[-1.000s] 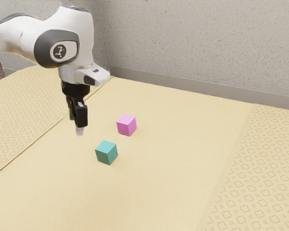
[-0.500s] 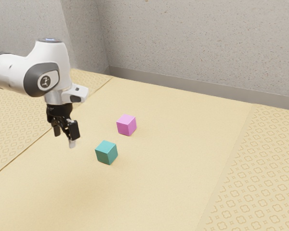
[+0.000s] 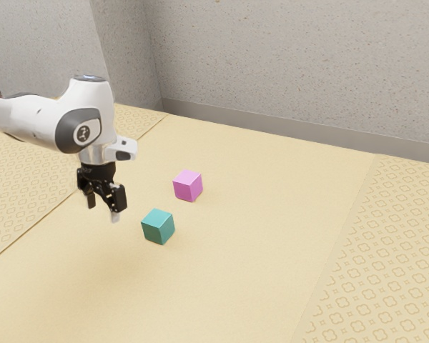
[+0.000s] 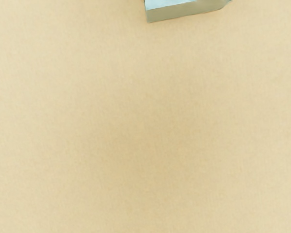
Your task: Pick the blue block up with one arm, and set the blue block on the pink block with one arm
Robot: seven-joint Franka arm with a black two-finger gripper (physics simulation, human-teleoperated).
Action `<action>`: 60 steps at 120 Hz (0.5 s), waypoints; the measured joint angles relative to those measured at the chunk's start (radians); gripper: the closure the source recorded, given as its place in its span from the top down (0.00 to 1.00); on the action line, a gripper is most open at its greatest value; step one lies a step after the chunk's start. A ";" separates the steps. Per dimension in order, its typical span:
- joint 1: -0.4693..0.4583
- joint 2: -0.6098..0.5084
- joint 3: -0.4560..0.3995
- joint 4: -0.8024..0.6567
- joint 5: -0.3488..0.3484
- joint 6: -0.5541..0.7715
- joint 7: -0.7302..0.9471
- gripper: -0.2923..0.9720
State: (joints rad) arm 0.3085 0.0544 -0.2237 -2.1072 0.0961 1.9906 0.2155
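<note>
You had the claw [image 3: 104, 209] hanging over bare worktop [image 3: 257, 250] with its two fingers parted a moderate way and nothing between them. It gripped nothing and touched nothing.

The blue block [image 3: 158, 226], more teal than blue in these renders, sat on the worktop near the claw, off toward the exterior view's right of it. It was not under the claw: a strip of bare surface separated the two. In the wrist view the ground below your hand was plain worktop, and just a corner of the blue block [image 4: 179, 8] showed at the margin, so the hand was beside the block rather than above it. That offset is what the coming move turned on, in my judgement: you needed to carry the claw sideways toward the exterior view's right until the block lay between the fingers, and only then descend.

The block was a cube, so it had no long axis to line up with. It sat with a corner turned toward the exterior camera, so I would have squared the fingers to a pair of flat faces.

The pink block [image 3: 188, 185] stood beyond the blue one from the claw, close to it but apart.

Neither block carried any label or writing. The arm [image 3: 57, 125] bore a small round emblem on its joint, with no readable text.
</note>
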 joint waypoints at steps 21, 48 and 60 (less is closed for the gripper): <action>0.001 0.095 0.000 0.072 0.008 0.024 -0.016 0.77; -0.034 0.209 -0.001 0.154 0.011 0.036 -0.030 0.77; -0.048 0.255 0.000 0.188 0.010 0.038 -0.035 0.77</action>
State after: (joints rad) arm 0.2603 0.3091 -0.2234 -1.9197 0.1060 2.0289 0.1803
